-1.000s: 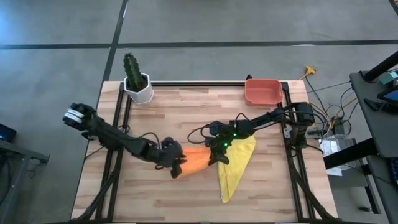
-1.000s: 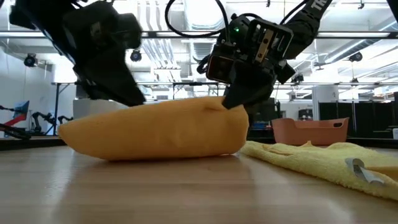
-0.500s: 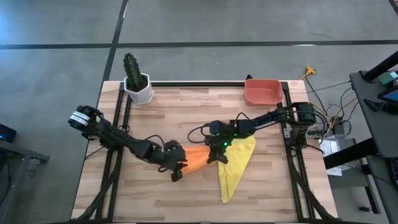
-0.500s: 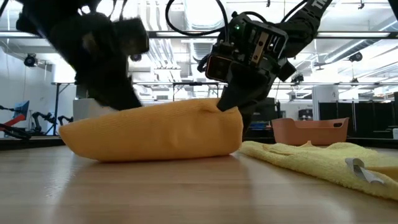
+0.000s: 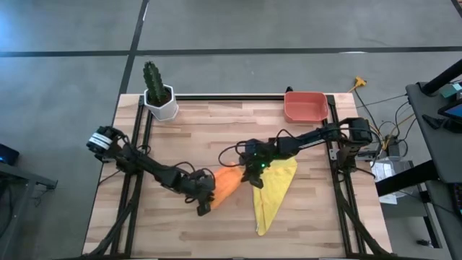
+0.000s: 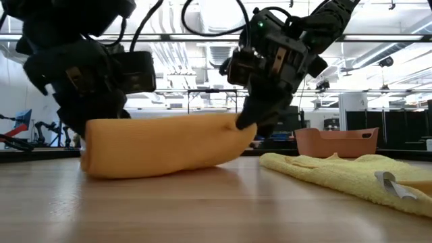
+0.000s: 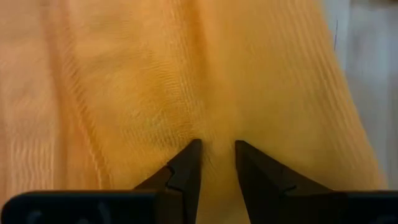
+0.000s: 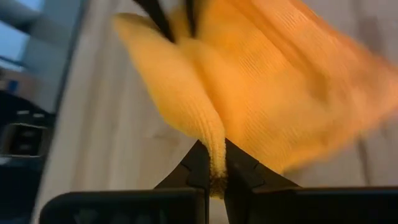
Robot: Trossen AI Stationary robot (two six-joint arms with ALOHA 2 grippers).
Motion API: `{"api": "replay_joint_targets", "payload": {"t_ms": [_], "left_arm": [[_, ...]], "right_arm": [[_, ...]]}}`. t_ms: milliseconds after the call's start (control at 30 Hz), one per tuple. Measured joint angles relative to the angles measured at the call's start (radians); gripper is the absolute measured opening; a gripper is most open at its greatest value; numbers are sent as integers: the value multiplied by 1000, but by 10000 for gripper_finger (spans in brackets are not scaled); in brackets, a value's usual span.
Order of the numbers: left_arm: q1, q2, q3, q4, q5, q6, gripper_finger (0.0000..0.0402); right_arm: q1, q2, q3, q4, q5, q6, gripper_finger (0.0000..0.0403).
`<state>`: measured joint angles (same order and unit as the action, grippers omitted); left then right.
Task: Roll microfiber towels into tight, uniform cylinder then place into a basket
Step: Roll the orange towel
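- Your left pincer (image 5: 203, 204) is pinching the orange towel (image 5: 225, 184), centre frame; your right pincer (image 5: 254, 175) is nipping its other end.
- Pulling apart risks unrolling it.

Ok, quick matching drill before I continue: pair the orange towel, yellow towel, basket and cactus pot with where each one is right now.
Things:
1. orange towel
2. yellow towel
3. basket
4. cactus pot

Places:
A. far left corner of the table
B. far right edge of the table, empty
C. lying loose on the table, not gripped
D. pinched at both ends, left claw on one, right claw on the other

Pairs: 1-D, 2-C, 3-B, 4-A
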<state>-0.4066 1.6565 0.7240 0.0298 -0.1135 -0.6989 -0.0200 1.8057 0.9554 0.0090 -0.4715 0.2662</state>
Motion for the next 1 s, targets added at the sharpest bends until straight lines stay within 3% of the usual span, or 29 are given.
{"api": "replay_joint_targets", "payload": {"t_ms": [400, 700, 1000], "left_arm": [[-8, -8, 14, -18, 18, -1, 86], [-8, -8, 15, -14, 53, -1, 86], [-8, -11, 18, -12, 57, -1, 86]], "right_arm": [[0, 4, 0, -15, 32, -13, 15], [0, 3, 41, -6, 135, -11, 15], [0, 3, 48, -14, 211, 104, 15]]}}
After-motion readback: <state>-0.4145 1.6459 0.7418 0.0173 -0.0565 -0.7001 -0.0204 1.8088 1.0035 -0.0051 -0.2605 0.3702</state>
